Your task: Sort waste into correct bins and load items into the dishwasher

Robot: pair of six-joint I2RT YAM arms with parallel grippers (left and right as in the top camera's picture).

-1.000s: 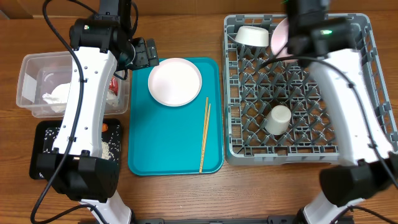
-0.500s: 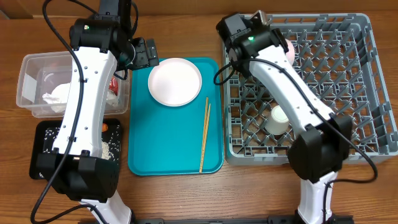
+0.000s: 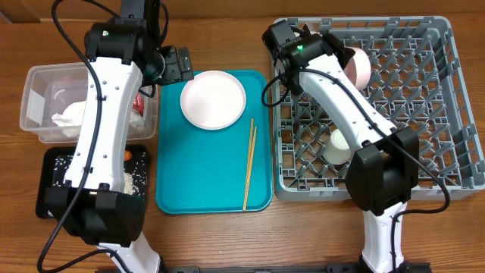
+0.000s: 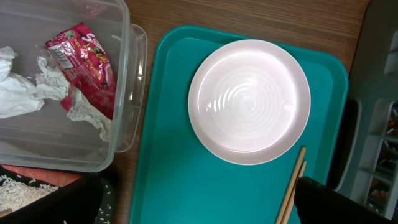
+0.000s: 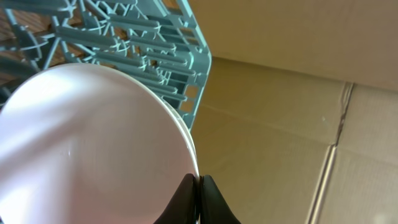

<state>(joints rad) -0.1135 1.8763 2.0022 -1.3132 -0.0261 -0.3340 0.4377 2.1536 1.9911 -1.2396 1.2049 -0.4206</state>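
Observation:
My left gripper (image 3: 178, 64) (image 4: 193, 205) hangs open over the teal tray's left end, nothing between its fingers. The white plate (image 3: 213, 99) (image 4: 249, 102) lies on that tray, and the chopsticks (image 3: 249, 163) (image 4: 292, 186) lie to its right. Over the back left of the grey dishwasher rack (image 3: 424, 114), my right gripper (image 5: 199, 183) is shut on the rim of a pale-pink bowl (image 3: 362, 67) (image 5: 93, 143). A white cup (image 3: 339, 145) stands in the rack. The clear tub (image 3: 34, 83) holds the red wrapper (image 4: 84, 59) and tissue (image 4: 18, 93).
The black tray (image 3: 53, 189) at the front left carries rice grains (image 3: 135, 182) and a small orange piece (image 3: 127, 155). The teal tray (image 3: 204, 174) lies between the bins and the rack. My right arm crosses the rack's left half.
My right arm has swung from the rack's right side to its back left and hides the white bowl there. The pink bowl has shifted slightly right. The left arm has not moved.

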